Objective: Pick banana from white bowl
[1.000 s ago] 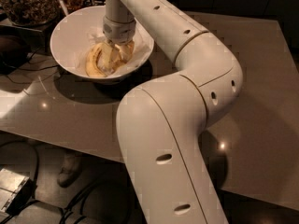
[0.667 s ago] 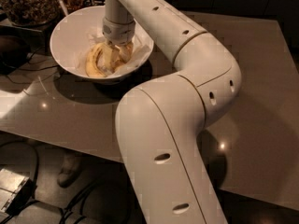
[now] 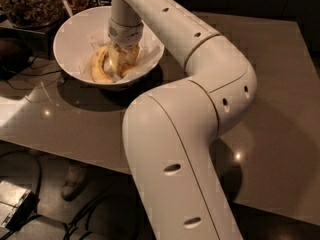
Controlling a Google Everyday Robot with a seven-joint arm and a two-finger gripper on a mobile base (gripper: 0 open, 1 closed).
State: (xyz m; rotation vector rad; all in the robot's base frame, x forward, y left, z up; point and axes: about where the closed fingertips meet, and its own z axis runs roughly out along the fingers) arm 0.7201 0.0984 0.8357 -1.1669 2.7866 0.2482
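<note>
The glossy grey-brown table (image 3: 280, 109) carries the work. The jointed white robot arm (image 3: 200, 84) reaches across it, down into the large round white bowl (image 3: 70, 34) near the table's far left corner, lined with crumpled white paper (image 3: 150, 49). The plump yellow banana (image 3: 128, 65) lies at the bowl's bottom, partly covered; its long axis and pointing direction cannot be determined. The claw (image 3: 121, 59) sits directly upon it; apart or clamped cannot be determined.
</note>
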